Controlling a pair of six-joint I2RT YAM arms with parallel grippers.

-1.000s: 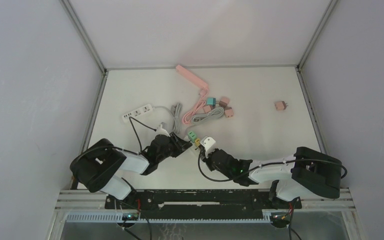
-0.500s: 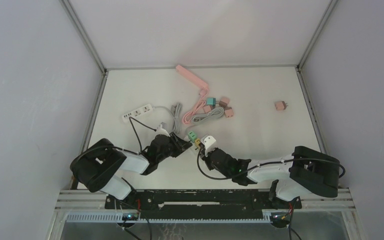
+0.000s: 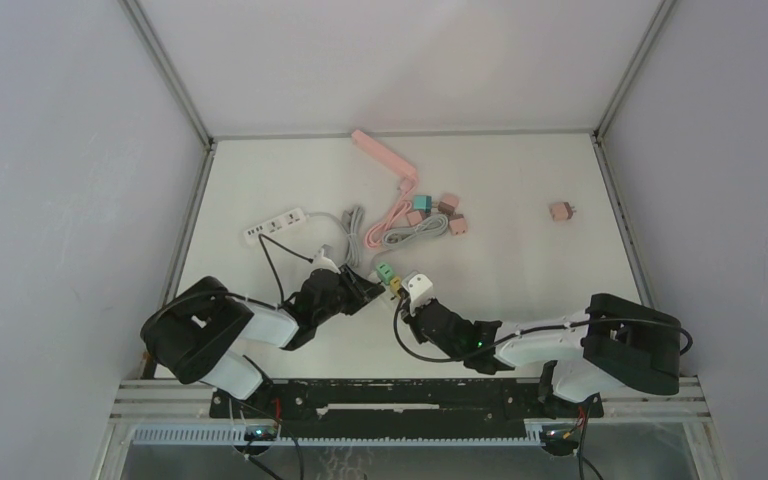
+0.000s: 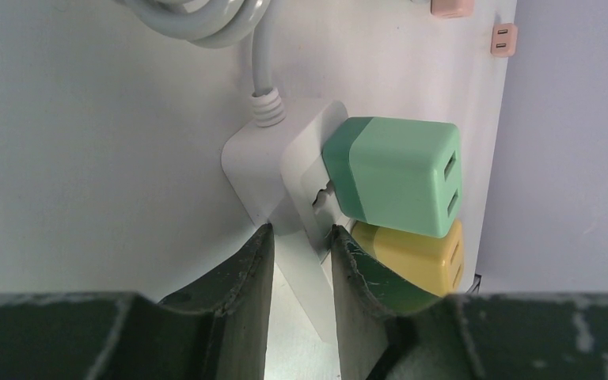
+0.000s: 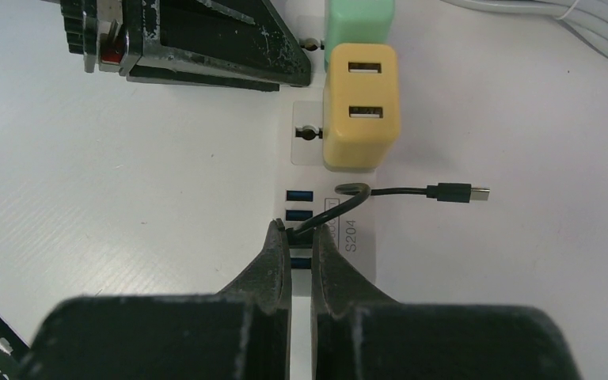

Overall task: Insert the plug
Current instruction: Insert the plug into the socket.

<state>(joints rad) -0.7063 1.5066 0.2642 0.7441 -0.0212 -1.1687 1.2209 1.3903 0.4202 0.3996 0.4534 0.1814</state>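
A white power strip (image 5: 356, 237) lies on the table with a green adapter (image 4: 396, 174) and a yellow adapter (image 5: 362, 103) plugged into it. My left gripper (image 4: 298, 237) is shut on the strip's edge (image 4: 309, 158), next to the adapters. My right gripper (image 5: 301, 229) is shut on a small black USB plug (image 5: 299, 236), right at the strip's row of blue USB ports (image 5: 299, 195). The plug's thin black cable (image 5: 388, 191) loops off to a free connector (image 5: 459, 192). In the top view both grippers meet at the strip (image 3: 417, 285), near the table's front centre.
A pink power strip (image 3: 385, 155) with its pink cord lies at the back. A second white strip (image 3: 275, 224) is at the left, coiled grey cables (image 3: 415, 235) and small adapters (image 3: 440, 210) in the middle. A lone pink adapter (image 3: 560, 211) sits at the right. Walls enclose the table.
My right gripper with the plug has stayed in place at the strip. The left gripper and the strip have stayed put.
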